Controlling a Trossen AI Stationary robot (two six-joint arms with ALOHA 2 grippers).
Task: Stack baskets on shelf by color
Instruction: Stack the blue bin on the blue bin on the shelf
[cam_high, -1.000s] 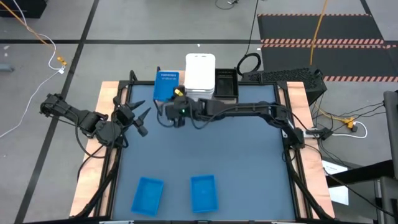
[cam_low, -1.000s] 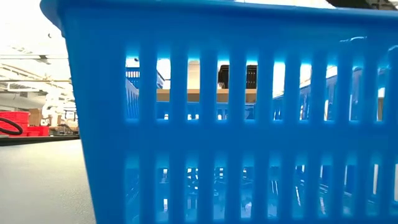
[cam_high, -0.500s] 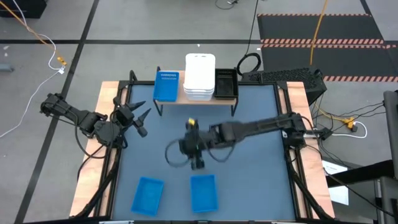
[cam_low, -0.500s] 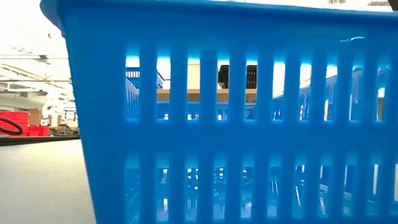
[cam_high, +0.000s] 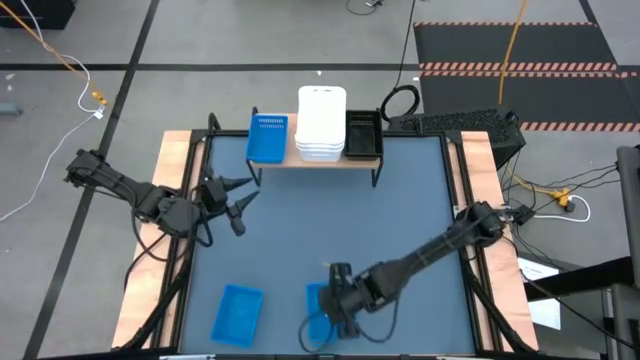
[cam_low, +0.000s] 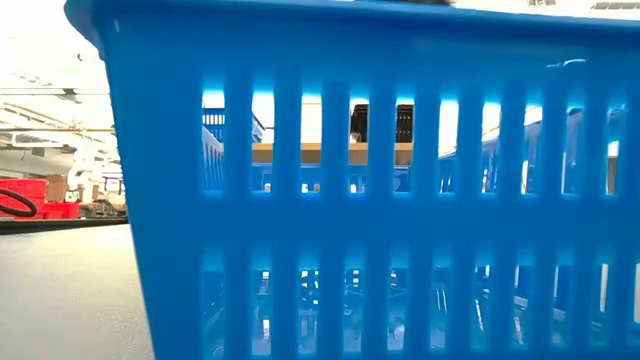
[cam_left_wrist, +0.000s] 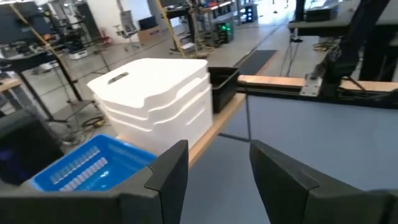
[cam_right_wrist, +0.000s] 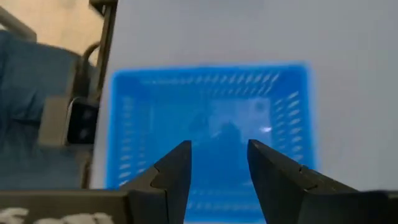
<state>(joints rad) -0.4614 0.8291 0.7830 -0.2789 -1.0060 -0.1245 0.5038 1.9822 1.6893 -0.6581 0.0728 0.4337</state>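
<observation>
The shelf stands at the table's far edge. On it sit a blue basket, a stack of white baskets and a black basket. Two more blue baskets rest on the table near its front edge, one at the left and one in the middle. My right gripper hangs open over the middle one, its fingers above the basket's open top, pointing steeply down. My left gripper is open at the table's left, facing the shelf.
In the low view the middle blue basket fills nearly the whole picture. The wooden table frame runs along both sides. A coiled cable and a black case lie beyond the far right corner.
My right gripper has swung from the shelf at the far edge across the table to the near edge, sinking and tipping downward, and now hangs over the middle blue basket. It has stayed open. My left gripper has shifted a little toward the table's right and turned.
</observation>
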